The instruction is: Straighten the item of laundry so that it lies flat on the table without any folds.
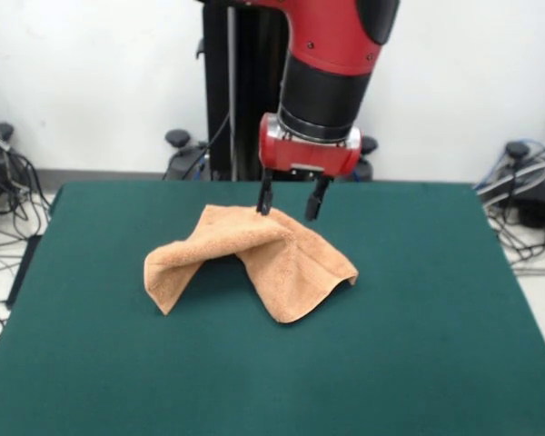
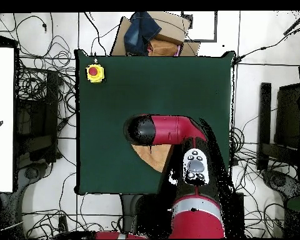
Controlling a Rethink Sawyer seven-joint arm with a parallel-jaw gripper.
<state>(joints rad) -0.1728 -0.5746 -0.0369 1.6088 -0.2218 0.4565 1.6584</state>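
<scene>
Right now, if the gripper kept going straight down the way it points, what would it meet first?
The towel: the gripper hangs open over its raised fold, both fingertips still well above the cloth. Beneath that lies the green table. Depth is hard to judge.

Nubbly terry-cloth towel (image 1: pixel 272 259) on matt, felt-like green table (image 1: pixel 418 318).

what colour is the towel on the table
Plain peach-orange towel, clearest in the front view.
</scene>
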